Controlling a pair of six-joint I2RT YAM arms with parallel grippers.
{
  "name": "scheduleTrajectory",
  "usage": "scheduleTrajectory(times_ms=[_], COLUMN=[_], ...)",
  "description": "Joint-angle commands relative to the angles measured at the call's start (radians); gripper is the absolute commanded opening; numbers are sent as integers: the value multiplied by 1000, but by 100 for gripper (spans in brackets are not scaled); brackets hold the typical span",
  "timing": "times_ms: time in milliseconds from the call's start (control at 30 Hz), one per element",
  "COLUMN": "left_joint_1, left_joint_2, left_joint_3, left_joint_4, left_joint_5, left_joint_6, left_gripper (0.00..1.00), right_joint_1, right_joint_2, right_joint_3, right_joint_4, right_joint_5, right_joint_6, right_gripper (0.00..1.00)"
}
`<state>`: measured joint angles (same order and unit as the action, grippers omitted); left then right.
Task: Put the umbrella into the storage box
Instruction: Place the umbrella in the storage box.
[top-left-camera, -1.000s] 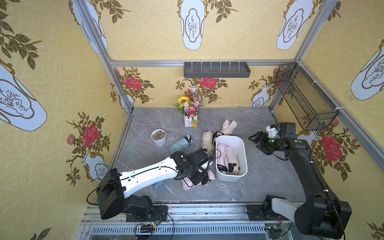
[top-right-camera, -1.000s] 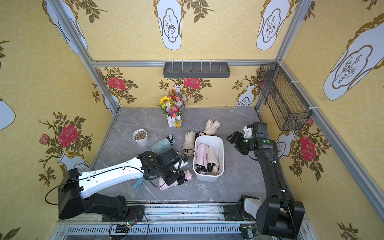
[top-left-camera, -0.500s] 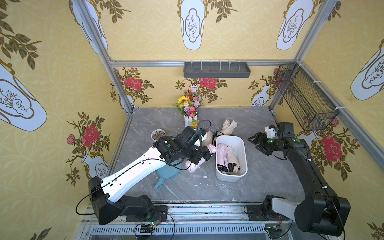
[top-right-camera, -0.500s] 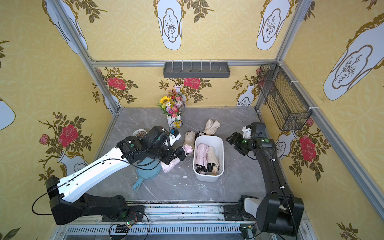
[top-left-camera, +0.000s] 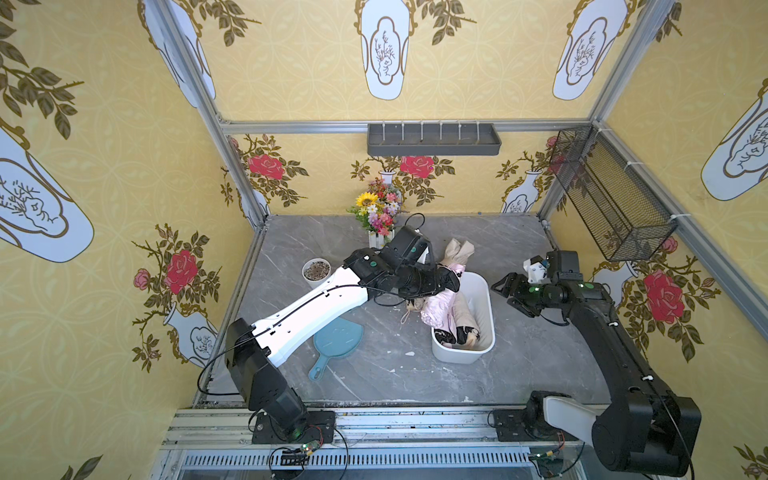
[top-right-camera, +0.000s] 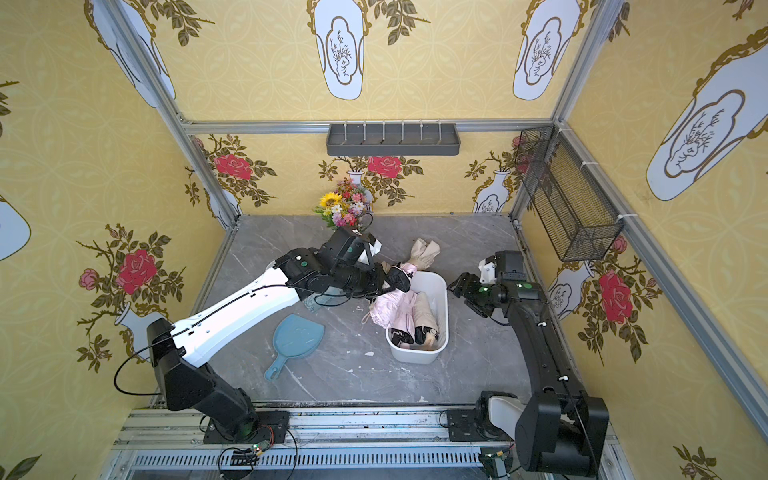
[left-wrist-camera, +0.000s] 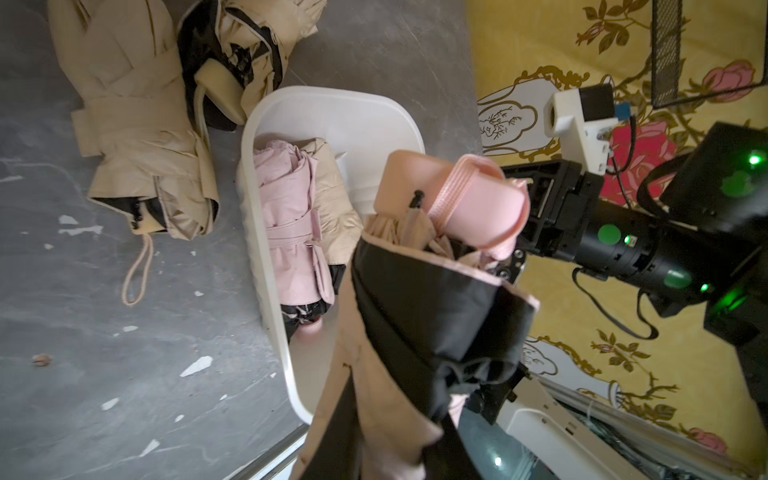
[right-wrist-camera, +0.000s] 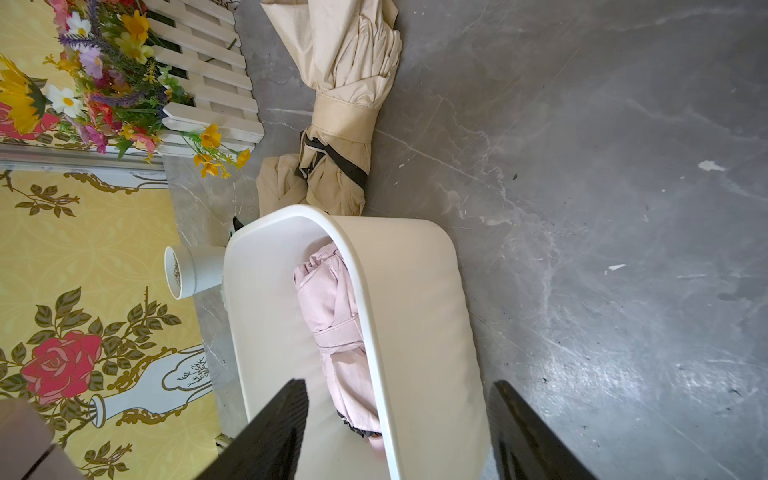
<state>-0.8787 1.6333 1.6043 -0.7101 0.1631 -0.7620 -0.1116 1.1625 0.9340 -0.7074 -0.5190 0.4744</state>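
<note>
**A:** Since a second ago the left arm has swung up from the front of the table and carried its load across. A blue dustpan that it covered then now lies bare.

**B:** And the jaws?

**A:** The left gripper (top-left-camera: 448, 280) is clamped narrow on the pink umbrella (top-left-camera: 436, 309), seemingly near the handle end. In the left wrist view the handle (left-wrist-camera: 469, 203) juts past the grip and the canopy hangs slantwise below.

**B:** Where does that leave the umbrella?

**A:** In the air over the far left rim of the storage box (top-left-camera: 461, 355), not yet inside. I cannot tell whether the fabric brushes the rim.

**B:** Why hold it by one end?

**A:** My guess is that the loose end can drop in first and the length can line up with the tub. A stored pink umbrella (left-wrist-camera: 291, 232) and a stored beige umbrella (left-wrist-camera: 332, 208) already lie side by side, so free room is only along the right wall.

**B:** The other arm?

**A:** The right gripper (top-left-camera: 505, 296) has its jaws wide and empty. It hovers just beside the box's right wall, about where it was, probably out of the way or ready to steady the tub.

**B:** Anything left?

**A:** Beige umbrellas (left-wrist-camera: 137, 137) lie on the table behind the box.
</note>
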Motion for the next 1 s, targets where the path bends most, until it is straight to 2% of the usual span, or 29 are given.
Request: scheduleTrajectory(times_ms=[0, 300, 533, 700, 967], left_joint_1=[-16, -77, -77, -75, -76], left_joint_2=[36, 190, 277, 318, 360], left_joint_3=[-14, 51, 35, 8, -25], left_joint_4=[175, 268, 337, 395, 417], left_joint_5=[30, -44, -89, -80, -106], left_joint_6=[-153, -227, -238, -257, -270], left_gripper=[0, 0, 0, 0, 0], right_joint_1=[0, -26, -46, -87, -137], right_joint_2=[-15, -18, -43, -41, -41], right_joint_3=[-3, 7, 6, 23, 33], right_joint_4=[4, -5, -7, -37, -47], right_joint_5=[23, 14, -7, -34, -81], right_joint_6=[9, 14, 22, -15, -42], right_gripper=[73, 75, 75, 75, 76])
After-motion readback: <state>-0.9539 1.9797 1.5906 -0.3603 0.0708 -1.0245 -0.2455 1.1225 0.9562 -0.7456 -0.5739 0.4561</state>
